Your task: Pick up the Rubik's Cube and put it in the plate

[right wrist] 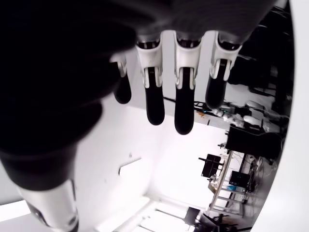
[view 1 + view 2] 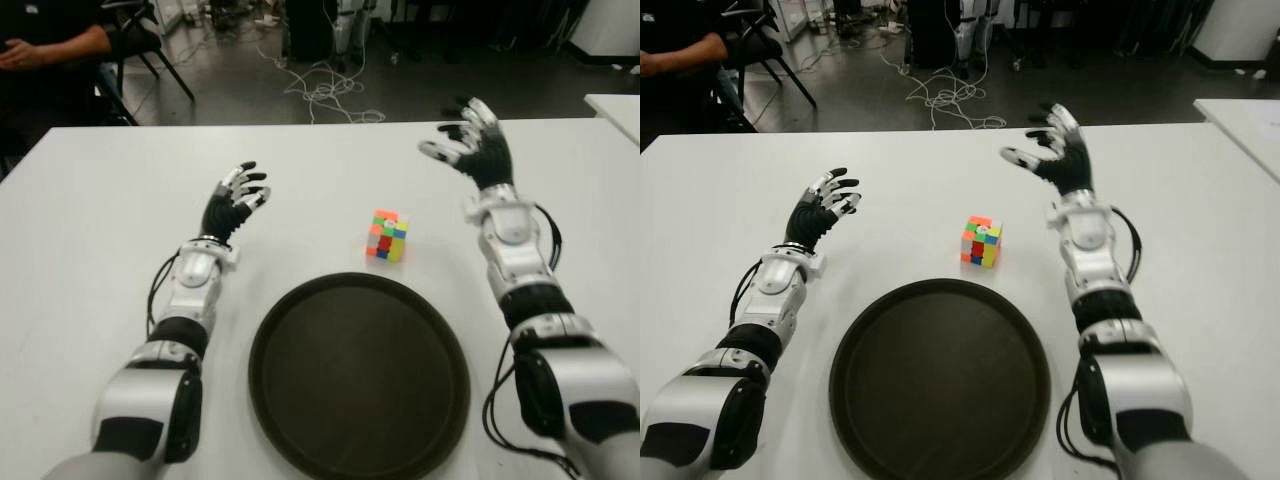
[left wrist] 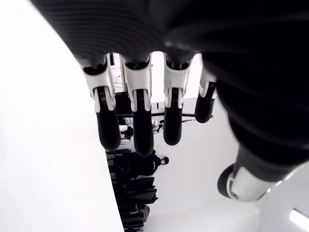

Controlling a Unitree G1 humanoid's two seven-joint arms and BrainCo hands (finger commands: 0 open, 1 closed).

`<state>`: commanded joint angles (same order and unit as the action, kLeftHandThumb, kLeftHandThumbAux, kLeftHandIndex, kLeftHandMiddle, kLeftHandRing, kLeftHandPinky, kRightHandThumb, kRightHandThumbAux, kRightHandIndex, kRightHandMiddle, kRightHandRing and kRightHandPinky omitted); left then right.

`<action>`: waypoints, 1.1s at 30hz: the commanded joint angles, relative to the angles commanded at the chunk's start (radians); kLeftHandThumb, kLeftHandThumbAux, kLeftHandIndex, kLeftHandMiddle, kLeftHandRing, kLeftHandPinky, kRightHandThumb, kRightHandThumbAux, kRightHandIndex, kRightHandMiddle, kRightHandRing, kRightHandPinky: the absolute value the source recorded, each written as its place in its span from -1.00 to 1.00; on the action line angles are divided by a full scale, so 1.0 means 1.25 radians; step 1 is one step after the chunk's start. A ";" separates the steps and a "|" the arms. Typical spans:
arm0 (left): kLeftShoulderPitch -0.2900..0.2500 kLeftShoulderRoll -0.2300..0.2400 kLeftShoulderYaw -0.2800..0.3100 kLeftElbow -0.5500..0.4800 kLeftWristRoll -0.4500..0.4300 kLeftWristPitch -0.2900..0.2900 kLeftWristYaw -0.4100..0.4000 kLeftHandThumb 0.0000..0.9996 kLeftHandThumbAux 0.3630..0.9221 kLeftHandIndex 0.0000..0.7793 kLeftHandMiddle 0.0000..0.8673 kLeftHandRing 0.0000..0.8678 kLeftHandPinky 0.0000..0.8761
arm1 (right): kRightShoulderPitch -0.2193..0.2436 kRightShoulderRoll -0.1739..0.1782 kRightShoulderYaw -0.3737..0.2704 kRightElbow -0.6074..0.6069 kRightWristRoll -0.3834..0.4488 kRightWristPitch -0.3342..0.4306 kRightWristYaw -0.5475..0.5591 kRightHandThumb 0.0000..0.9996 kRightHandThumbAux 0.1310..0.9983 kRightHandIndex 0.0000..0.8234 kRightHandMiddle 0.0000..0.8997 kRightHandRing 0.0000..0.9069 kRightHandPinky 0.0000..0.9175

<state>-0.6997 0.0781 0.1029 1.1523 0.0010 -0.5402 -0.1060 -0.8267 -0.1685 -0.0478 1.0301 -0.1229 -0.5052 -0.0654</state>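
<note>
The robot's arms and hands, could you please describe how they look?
Both arms have glossy silver-white shells with black ribbed joints and black cables looping beside the forearms. The left hand and right hand have black palms; their fingers are white-silver segments ending in rounded black tips.

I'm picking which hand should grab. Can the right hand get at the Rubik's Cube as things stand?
Probably yes: the right hand is open, raised beyond the Rubik's Cube on its right, with only bare table between them.
</note>
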 joint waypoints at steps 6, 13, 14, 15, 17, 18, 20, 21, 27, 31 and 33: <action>0.003 -0.002 -0.001 -0.003 0.000 -0.008 0.000 -0.72 0.01 -0.58 -0.42 -0.36 -0.28 | -0.042 -0.029 0.045 0.069 -0.062 -0.037 -0.018 -1.00 0.48 -0.50 -0.40 -0.34 -0.25; 0.004 -0.004 -0.002 -0.005 -0.002 -0.013 -0.002 -0.70 0.02 -0.58 -0.43 -0.36 -0.28 | -0.059 -0.073 0.158 0.101 -0.212 -0.054 -0.109 -1.00 0.44 -0.50 -0.45 -0.40 -0.41; 0.004 -0.004 -0.002 -0.005 -0.002 -0.014 -0.002 -0.70 0.02 -0.58 -0.43 -0.37 -0.28 | -0.062 -0.081 0.178 0.103 -0.237 -0.050 -0.122 -1.00 0.42 -0.52 -0.48 -0.44 -0.48; 0.004 -0.004 -0.002 -0.004 -0.002 -0.014 -0.001 -0.70 0.02 -0.58 -0.43 -0.37 -0.29 | -0.068 -0.091 0.203 0.105 -0.268 -0.042 -0.128 -1.00 0.42 -0.53 -0.50 -0.46 -0.52; 0.004 -0.004 -0.002 -0.004 -0.001 -0.014 0.000 -0.70 0.03 -0.58 -0.42 -0.36 -0.28 | -0.081 -0.114 0.259 0.107 -0.331 -0.028 -0.130 -1.00 0.41 -0.54 -0.53 -0.51 -0.58; 0.004 -0.003 -0.003 -0.004 0.000 -0.014 0.001 -0.70 0.03 -0.58 -0.42 -0.36 -0.28 | -0.087 -0.122 0.281 0.108 -0.356 -0.022 -0.129 -1.00 0.41 -0.54 -0.55 -0.53 -0.60; 0.004 -0.003 -0.003 -0.004 0.000 -0.015 0.001 -0.71 0.04 -0.58 -0.42 -0.36 -0.28 | -0.092 -0.128 0.300 0.110 -0.376 -0.019 -0.132 -1.00 0.41 -0.54 -0.56 -0.55 -0.62; 0.005 -0.003 -0.004 -0.004 0.001 -0.016 0.002 -0.71 0.04 -0.58 -0.41 -0.36 -0.27 | -0.100 -0.135 0.322 0.112 -0.399 -0.012 -0.124 -1.00 0.42 -0.53 -0.57 -0.56 -0.62; 0.006 -0.003 -0.008 -0.004 0.009 -0.023 0.012 -0.74 0.01 -0.56 -0.41 -0.35 -0.27 | -0.148 -0.157 0.418 0.132 -0.488 0.021 -0.052 -1.00 0.40 -0.44 -0.53 -0.52 -0.59; 0.007 -0.003 -0.009 -0.003 0.012 -0.026 0.016 -0.74 0.00 -0.57 -0.42 -0.36 -0.29 | -0.163 -0.160 0.446 0.141 -0.503 0.033 -0.018 -1.00 0.43 -0.35 -0.45 -0.44 -0.47; 0.007 -0.003 -0.009 -0.003 0.012 -0.026 0.015 -0.74 0.01 -0.57 -0.43 -0.36 -0.29 | -0.168 -0.160 0.454 0.143 -0.506 0.037 -0.008 -1.00 0.45 -0.30 -0.41 -0.38 -0.42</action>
<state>-0.6910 0.0744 0.0918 1.1488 0.0153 -0.5721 -0.0868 -1.0362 -0.3685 0.5201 1.2088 -0.7552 -0.4595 -0.0758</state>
